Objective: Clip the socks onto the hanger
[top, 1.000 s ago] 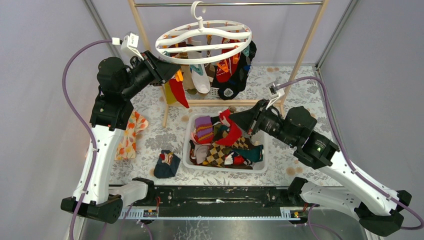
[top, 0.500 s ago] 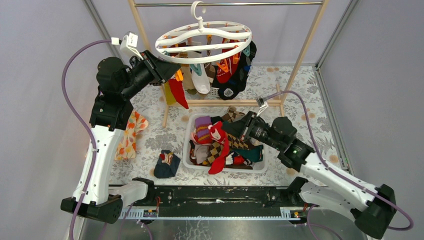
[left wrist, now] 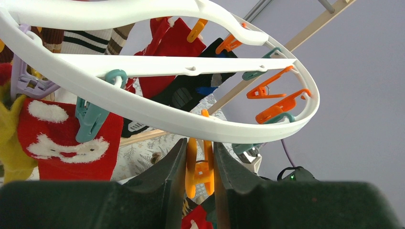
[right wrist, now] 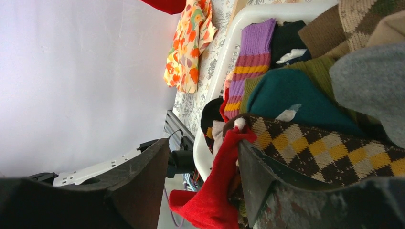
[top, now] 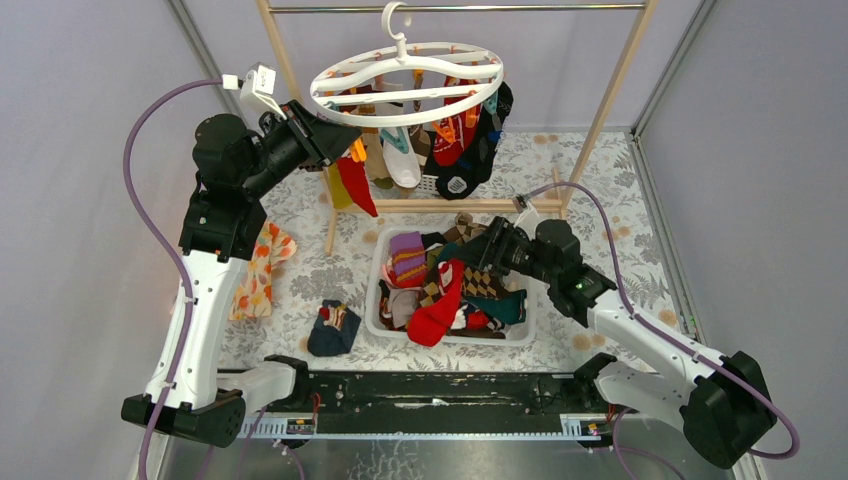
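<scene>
Up at the desk's far edge, the left tool pinches an orange clip dangling from the near rim of the hanger, with a finger pressed on each side of it. The hanger hooks over the rod of a wooden rack, and several socks are clipped beneath it. At the desk's middle, the right tool stands with jaws apart over a white bin. A red sock lies unsqueezed between its fingers, draped over the bin's near rim. A purple-striped sock and others fill the bin. A dark sock lies by the desk's near edge, left of the bin. A flowered cloth lies by the left edge.
</scene>
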Robot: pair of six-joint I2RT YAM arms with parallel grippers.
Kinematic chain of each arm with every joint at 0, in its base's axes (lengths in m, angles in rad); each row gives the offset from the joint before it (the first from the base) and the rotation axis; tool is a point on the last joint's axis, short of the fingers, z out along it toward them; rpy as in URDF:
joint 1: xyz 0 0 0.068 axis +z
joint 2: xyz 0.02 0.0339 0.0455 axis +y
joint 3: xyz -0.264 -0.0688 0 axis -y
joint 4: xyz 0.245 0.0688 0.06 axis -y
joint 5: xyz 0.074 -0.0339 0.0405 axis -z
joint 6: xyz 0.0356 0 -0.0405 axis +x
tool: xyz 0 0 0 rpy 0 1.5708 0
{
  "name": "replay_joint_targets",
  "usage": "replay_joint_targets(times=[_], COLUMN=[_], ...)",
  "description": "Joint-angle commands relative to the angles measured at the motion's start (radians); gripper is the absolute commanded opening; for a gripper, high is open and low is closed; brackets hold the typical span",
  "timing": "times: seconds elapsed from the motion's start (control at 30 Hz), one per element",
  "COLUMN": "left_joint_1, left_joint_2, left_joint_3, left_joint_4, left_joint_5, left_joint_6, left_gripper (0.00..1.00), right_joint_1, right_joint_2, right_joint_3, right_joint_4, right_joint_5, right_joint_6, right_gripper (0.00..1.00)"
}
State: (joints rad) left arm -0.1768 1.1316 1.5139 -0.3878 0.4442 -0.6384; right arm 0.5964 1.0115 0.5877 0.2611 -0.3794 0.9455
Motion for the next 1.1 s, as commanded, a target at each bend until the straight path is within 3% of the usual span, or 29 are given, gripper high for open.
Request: replay_joint_targets(times=[0.0, 0.3, 0.4, 0.5, 0.63, 0.73, 1.07], left_joint_1=[-0.001, -0.001, -0.002, -0.001, -0.001, -0.001, 0.000], left_joint_2=[-0.025, -0.029, -0.027, -0.025, -0.018, -0.008, 0.019], left_joint_3=[-0.009, -0.015, -0.013, -0.009, 0.004, 0.018, 0.023], left_joint_4=[0.064, 0.063, 0.064, 0.063, 0.064, 0.067, 0.127], left_joint_5=[0.005, 0.005, 0.007, 0.010, 0.020, 0.040, 0.195], left_joint_6=[-0.005, -0.001, -0.001, -0.001, -0.012, -0.027, -0.142], left_gripper=[0.06, 0.06, 0.05, 0.05, 0.05, 0.05, 0.05], right_joint_1=[-0.004, -0.004, -0.003, -0.004, -0.003, -0.004, 0.004], right_joint_2=[0.029, 0.129, 0.127, 0.088, 0.032, 0.045, 0.313], right_joint_3=[0.092, 0.204, 0.224, 0.227, 0.232, 0.215, 0.247], right_joint_4=[-0.084, -0.271, -0.275, -0.168, 0.049, 0.319, 1.147], right_joint_5=[-0.028, -0.016, -0.021, -0.033, -0.118, -0.237, -0.354], right_joint_6=[-0.069, -0.173, -0.184, -0.175, -0.145, -0.047, 0.367], right_gripper=[0.60, 0.48, 0.26, 0.05, 0.00, 0.00, 0.00])
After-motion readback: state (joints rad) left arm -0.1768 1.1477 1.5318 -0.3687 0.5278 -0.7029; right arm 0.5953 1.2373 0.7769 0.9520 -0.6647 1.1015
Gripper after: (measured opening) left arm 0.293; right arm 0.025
